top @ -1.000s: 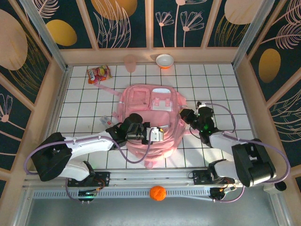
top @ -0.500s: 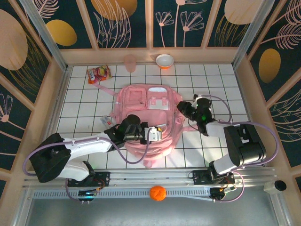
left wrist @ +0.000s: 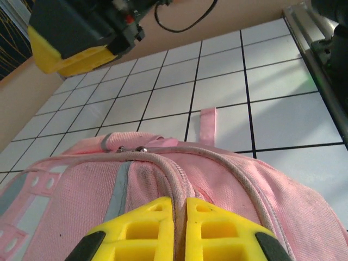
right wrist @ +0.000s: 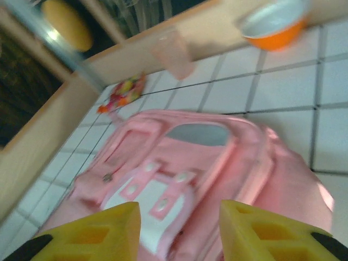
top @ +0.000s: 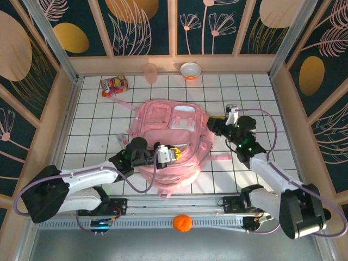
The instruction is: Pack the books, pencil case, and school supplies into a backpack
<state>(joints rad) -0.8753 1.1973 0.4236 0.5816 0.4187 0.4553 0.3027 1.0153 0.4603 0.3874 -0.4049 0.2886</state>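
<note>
The pink backpack [top: 169,133] lies flat on the tiled table, front pockets up. My left gripper [top: 167,154] rests on its near part. In the left wrist view its yellow fingers [left wrist: 144,228] are shut on a pale zip trim [left wrist: 182,179] of the backpack [left wrist: 65,196]. My right gripper [top: 215,126] hovers open at the backpack's right edge. In the right wrist view the right gripper [right wrist: 179,217] has the backpack [right wrist: 179,163] showing between its fingers. A small whitish pencil case [top: 122,138] lies on the tiles left of the backpack. The books and school supplies are out of view.
A red-and-yellow snack packet [top: 114,85], a pink cup [top: 150,72] and an orange-and-white bowl [top: 190,70] sit along the back wall. Wooden walls ring the table. An orange ball [top: 182,223] rests on the front rail. A loose pink strap [top: 220,156] trails right of the backpack.
My left gripper has edged slightly to the left while holding the zip trim, and the backpack shifted slightly with it. The right arm has swung outward, its gripper staying by the backpack's right edge.
</note>
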